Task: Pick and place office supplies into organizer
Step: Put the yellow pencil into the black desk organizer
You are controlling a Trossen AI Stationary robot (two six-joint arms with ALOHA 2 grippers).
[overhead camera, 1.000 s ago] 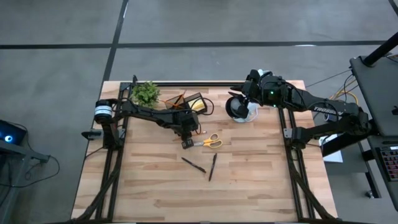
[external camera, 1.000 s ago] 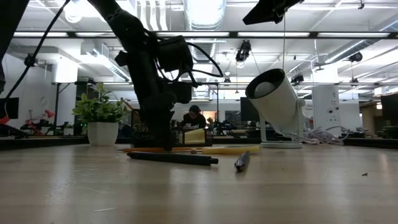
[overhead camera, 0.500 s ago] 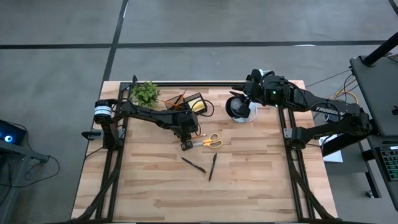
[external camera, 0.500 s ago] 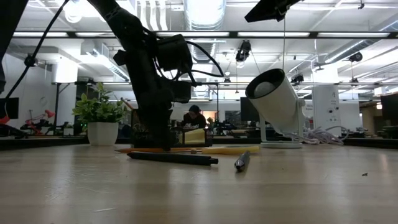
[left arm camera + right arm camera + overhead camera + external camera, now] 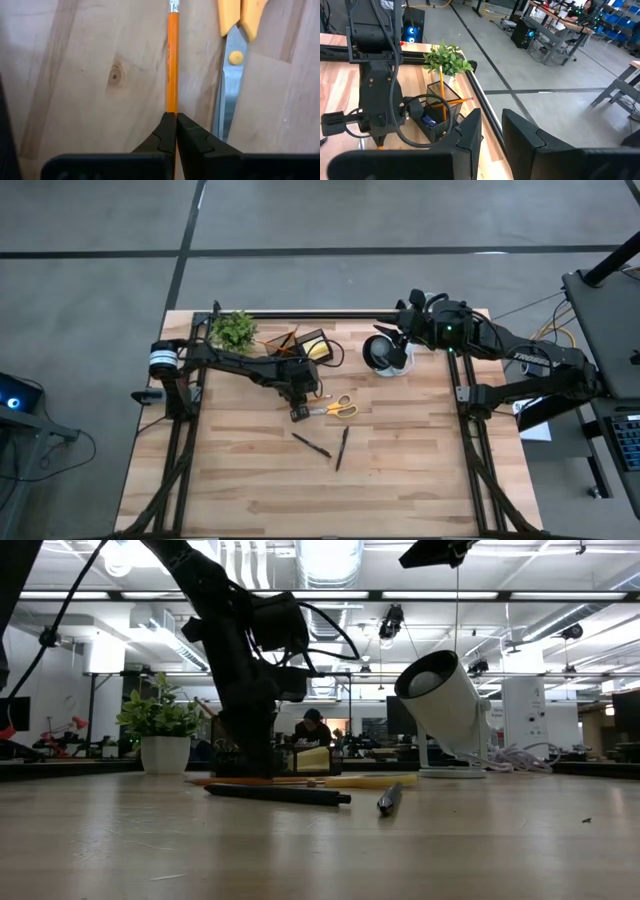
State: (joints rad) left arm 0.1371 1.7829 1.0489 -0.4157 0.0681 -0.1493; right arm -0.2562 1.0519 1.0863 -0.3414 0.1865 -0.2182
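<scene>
Right arm has pulled back slightly toward the table's far edge; nothing on the table has shifted. Left gripper [image 5: 175, 131] down at the tabletop, fingers pressed together just above an orange pencil [image 5: 172, 60], scissors [image 5: 234, 60] lying just beside it. Right gripper [image 5: 491, 131] hangs near the white lamp [image 5: 385, 354], fingers slightly apart, holding nothing. Black organizer [image 5: 300, 342] sits by the plant [image 5: 233, 329]; two dark pens [image 5: 342, 447] lie on the wood.

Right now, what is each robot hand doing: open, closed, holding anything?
Left end effector: closed, empty, above the thin orange pencil.
Right end effector: open, empty.
</scene>
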